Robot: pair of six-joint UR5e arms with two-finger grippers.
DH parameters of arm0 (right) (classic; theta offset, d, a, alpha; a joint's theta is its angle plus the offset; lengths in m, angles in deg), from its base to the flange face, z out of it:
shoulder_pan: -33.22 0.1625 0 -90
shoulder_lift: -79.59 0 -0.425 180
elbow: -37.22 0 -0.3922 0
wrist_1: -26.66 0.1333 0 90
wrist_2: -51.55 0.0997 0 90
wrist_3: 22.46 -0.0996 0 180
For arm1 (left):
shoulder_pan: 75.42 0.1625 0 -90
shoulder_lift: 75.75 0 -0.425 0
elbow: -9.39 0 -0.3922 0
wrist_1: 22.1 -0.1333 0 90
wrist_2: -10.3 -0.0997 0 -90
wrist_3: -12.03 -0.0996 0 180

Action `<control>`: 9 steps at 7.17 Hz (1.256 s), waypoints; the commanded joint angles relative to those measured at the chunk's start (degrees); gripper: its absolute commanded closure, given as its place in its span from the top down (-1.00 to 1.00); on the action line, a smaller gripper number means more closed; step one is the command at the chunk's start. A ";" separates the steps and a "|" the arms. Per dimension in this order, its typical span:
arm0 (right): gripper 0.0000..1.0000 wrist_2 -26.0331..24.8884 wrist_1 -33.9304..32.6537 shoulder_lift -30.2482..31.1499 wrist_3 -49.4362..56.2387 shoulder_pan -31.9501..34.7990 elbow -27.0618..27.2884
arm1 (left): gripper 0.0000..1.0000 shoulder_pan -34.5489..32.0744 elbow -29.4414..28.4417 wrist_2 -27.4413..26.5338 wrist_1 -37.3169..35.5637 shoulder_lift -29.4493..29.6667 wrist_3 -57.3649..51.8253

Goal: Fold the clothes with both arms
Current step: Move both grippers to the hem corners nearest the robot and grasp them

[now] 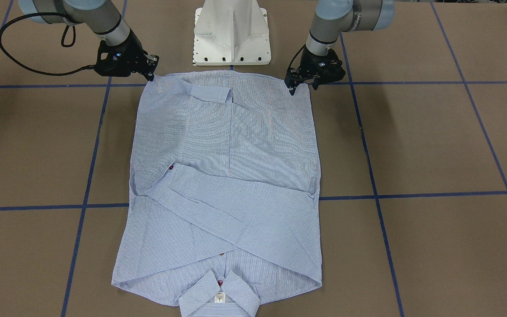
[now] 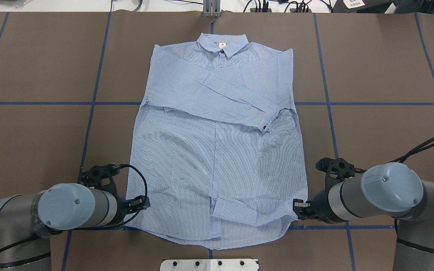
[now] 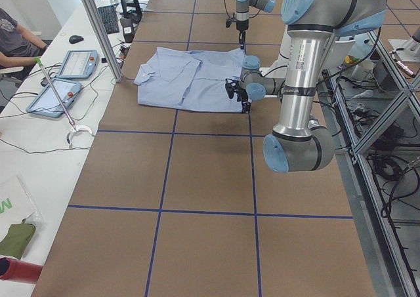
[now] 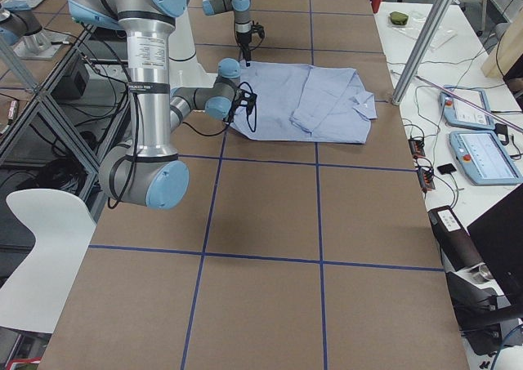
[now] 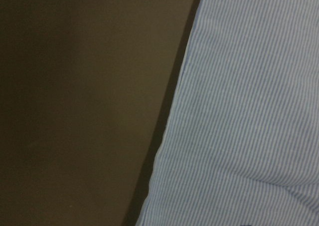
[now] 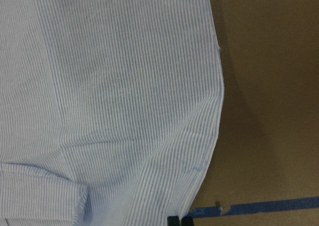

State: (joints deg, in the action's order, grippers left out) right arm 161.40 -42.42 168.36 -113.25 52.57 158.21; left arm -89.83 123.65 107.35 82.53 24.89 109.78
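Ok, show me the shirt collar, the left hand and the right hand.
shirt collar (image 2: 221,43), overhead view, on the collar's middle above the top button.
left hand (image 1: 302,87), front-facing view, midway between its fingertips, at a hem corner.
right hand (image 2: 298,209), overhead view, midway between its fingertips, at the other hem corner.

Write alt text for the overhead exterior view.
A light blue shirt lies flat on the table, collar on the far side, one sleeve across the chest. The left gripper and right gripper sit at its near hem corners.
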 commanded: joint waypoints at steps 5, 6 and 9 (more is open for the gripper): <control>-1.00 0.45 0.00 0.09 0.00 0.68 0.04 | -0.71 0.79 -0.09 0.07 -1.36 -0.08 0.16; -1.00 0.63 0.00 0.18 0.09 1.03 0.04 | -1.00 0.79 0.08 0.07 -1.53 -0.08 0.16; -1.00 2.99 0.09 0.36 0.09 2.18 1.70 | -1.00 0.53 7.86 0.42 -10.97 -0.08 0.08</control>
State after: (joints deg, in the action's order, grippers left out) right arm 163.13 -42.40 168.62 -113.17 54.23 158.93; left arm -89.25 127.32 107.60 76.73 24.82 109.92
